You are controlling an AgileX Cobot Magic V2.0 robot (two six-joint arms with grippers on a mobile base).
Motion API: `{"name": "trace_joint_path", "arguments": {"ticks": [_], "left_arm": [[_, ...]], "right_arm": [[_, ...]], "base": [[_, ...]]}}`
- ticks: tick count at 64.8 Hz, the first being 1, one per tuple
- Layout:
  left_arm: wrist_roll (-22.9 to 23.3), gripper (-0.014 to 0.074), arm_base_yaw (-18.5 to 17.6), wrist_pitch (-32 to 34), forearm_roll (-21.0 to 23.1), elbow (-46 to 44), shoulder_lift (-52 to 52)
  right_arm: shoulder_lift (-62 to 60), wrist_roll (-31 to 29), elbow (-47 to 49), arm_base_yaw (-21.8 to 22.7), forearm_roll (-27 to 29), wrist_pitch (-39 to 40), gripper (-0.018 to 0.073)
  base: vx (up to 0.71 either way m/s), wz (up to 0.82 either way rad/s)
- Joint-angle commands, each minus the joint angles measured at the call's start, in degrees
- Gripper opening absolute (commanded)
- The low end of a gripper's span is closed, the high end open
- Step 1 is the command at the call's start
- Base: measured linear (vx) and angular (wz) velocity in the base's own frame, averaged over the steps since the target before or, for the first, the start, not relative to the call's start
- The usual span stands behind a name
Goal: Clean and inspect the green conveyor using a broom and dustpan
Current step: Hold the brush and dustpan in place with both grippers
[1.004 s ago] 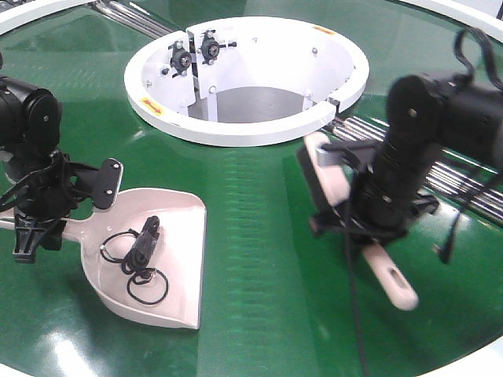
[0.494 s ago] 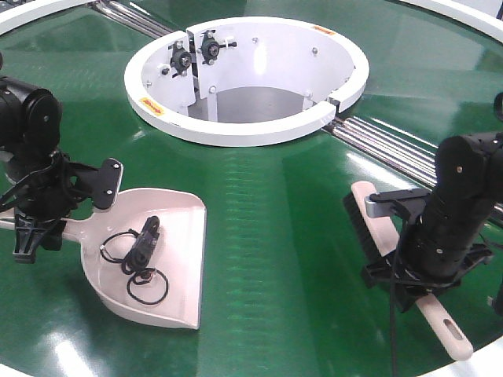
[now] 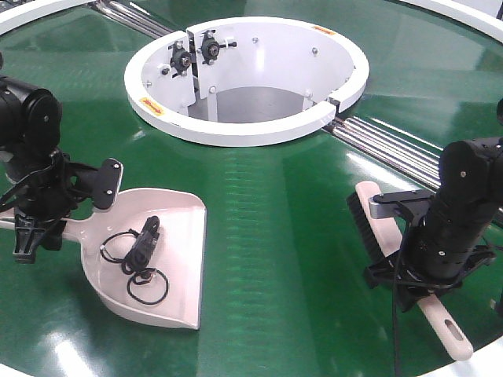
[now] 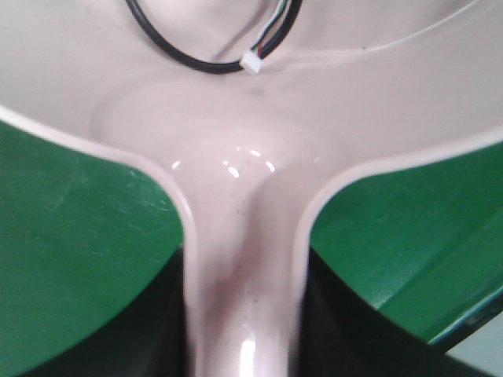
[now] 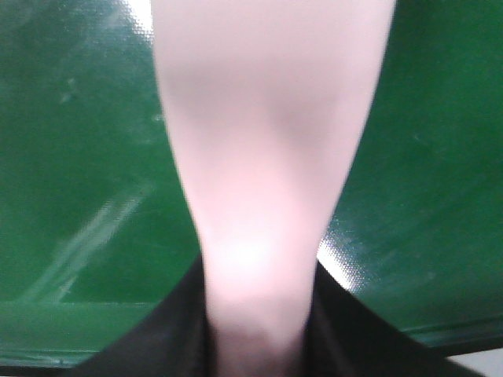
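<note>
Exterior front-facing view: the left hand (image 3: 35,224) pinches the dustpan (image 3: 174,236) by its handle, so its mouth lies flat on the green conveyor (image 3: 267,236) with black cable scraps (image 3: 141,255) inside. The right hand (image 3: 428,275) clamps the broom (image 3: 376,210), bristles facing the pan, likely for another sweep.

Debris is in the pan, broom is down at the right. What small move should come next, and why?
Probably open the right gripper and release the broom: it seems to rest on the green conveyor, and the black cable coil already lies inside the dustpan, which the left gripper holds by its handle, so no sweeping looks needed.
</note>
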State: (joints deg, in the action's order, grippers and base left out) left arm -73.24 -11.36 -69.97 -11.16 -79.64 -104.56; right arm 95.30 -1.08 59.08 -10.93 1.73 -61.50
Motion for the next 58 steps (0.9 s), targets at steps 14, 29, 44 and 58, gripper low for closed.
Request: {"name": "trace_joint_path", "arguments": {"ticks": [14,29,44,58], "left_arm": [[0.07,-0.0006,-0.33,-1.49,0.64,-1.53,2.9],[0.07,-0.0006,-0.15,-1.49,0.49,-1.48,2.7],[0.18,-0.0004,-0.07,-1.5,0.49,-1.48,2.64],[1.0,0.0009,-0.07,-1.57,2.48,-1.48,2.69]], "right_arm": [[-2.56,-0.47,1.25,0.36,0.03,0.47,-0.0004],[-2.56,-0.52,1.25,0.36,0.01,0.25,-0.0004],[-2.56,-0.65,1.25,0.36,-0.3,-1.24,-0.0004],[-2.56,-0.39,1.25,0.36,-1.12,-1.09,-0.0004]], "base": [[0.0,0.0],[0.0,0.0],[0.0,0.0],[0.0,0.0]]}}
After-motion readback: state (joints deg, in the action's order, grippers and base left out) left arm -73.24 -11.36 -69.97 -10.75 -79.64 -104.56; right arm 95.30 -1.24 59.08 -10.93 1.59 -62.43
